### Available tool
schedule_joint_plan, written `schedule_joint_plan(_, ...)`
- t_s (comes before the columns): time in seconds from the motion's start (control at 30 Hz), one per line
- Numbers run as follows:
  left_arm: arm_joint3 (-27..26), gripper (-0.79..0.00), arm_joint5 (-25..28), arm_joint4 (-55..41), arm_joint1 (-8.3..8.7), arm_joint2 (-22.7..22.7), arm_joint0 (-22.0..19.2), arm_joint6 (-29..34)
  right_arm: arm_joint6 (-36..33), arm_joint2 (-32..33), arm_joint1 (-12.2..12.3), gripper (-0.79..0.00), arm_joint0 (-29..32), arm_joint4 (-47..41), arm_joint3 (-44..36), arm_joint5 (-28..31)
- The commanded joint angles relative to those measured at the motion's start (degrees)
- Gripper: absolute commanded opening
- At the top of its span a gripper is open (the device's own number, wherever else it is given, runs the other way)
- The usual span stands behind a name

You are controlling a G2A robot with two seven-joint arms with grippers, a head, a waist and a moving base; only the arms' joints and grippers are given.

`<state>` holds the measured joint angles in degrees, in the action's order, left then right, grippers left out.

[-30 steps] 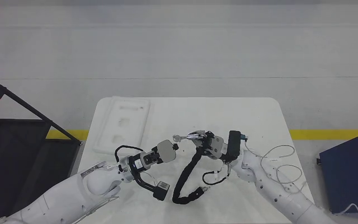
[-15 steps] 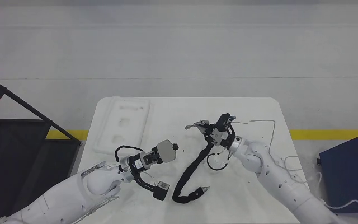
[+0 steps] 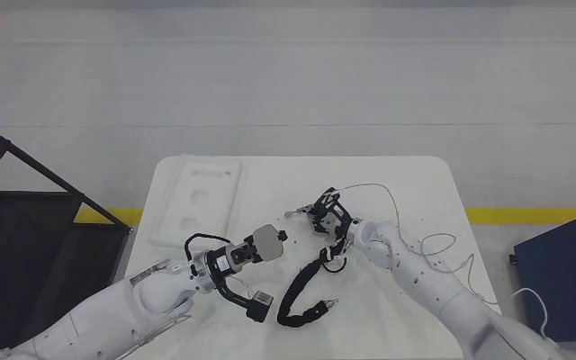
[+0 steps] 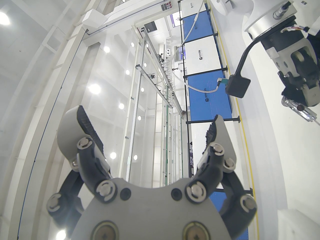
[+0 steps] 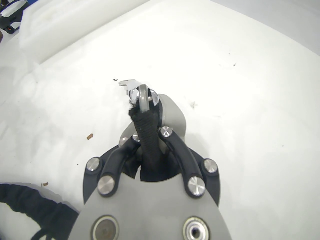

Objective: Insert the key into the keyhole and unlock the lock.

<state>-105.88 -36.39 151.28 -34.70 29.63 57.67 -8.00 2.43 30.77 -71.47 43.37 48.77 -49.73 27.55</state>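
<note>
The lock is a black cable (image 3: 301, 286) with a silver head (image 5: 143, 95). My right gripper (image 5: 147, 106) is shut on the cable just behind that head and holds it above the table's middle (image 3: 317, 216). A small silver key (image 5: 126, 83) (image 3: 293, 214) sticks out of the head's far end, toward the left arm. The rest of the cable hangs down and loops on the table. My left gripper (image 4: 147, 128) stands open and empty, tilted upward, a short way left of the head (image 3: 266, 240). The left wrist view shows the right gripper (image 4: 298, 86) with the silver head (image 4: 302, 109).
A white foam tray (image 3: 198, 202) lies at the table's back left, also seen in the right wrist view (image 5: 75, 8). The white table (image 3: 396, 189) is bare behind and right of the grippers. The cable's loose end (image 3: 326, 307) rests near the front edge.
The right wrist has turned and carried the lock head slightly left, toward the left gripper. The hanging cable swung with it. The left arm has kept still.
</note>
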Motion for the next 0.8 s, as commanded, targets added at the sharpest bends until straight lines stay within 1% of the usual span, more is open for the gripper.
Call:
schedule_joint_plan(0.0, 0.0, 0.0, 0.0, 0.0, 0.0, 0.0, 0.0, 0.0, 1.2, -0.3, -0.6, -0.409, -0.4, 1.2, 1.1, 0.8)
schedule_joint_plan(0.03, 0.0, 0.0, 0.0, 0.0, 0.0, 0.0, 0.0, 0.0, 1.5, -0.3, -0.8, 0.0, -0.5, 1.2, 1.6, 1.1)
schedule_joint_plan(0.23, 0.0, 0.0, 0.0, 0.0, 0.0, 0.0, 0.0, 0.0, 3.9, 0.4, -1.4, 0.0, -0.5, 3.4, 2.4, 2.1)
schedule_joint_plan(0.43, 0.0, 0.0, 0.0, 0.0, 0.0, 0.0, 0.0, 0.0, 6.6, 2.4, -1.0, 0.0, 0.9, 4.9, 1.1, 1.0)
schedule_joint_plan(0.63, 0.0, 0.0, 0.0, 0.0, 0.0, 0.0, 0.0, 0.0, 11.6, 6.5, 1.0, 0.0, 3.4, 8.5, -3.2, 0.0)
schedule_joint_plan(0.77, 0.0, 0.0, 0.0, 0.0, 0.0, 0.0, 0.0, 0.0, 13.4, 10.4, 3.1, 0.0, 6.7, 11.8, -9.4, -1.0)
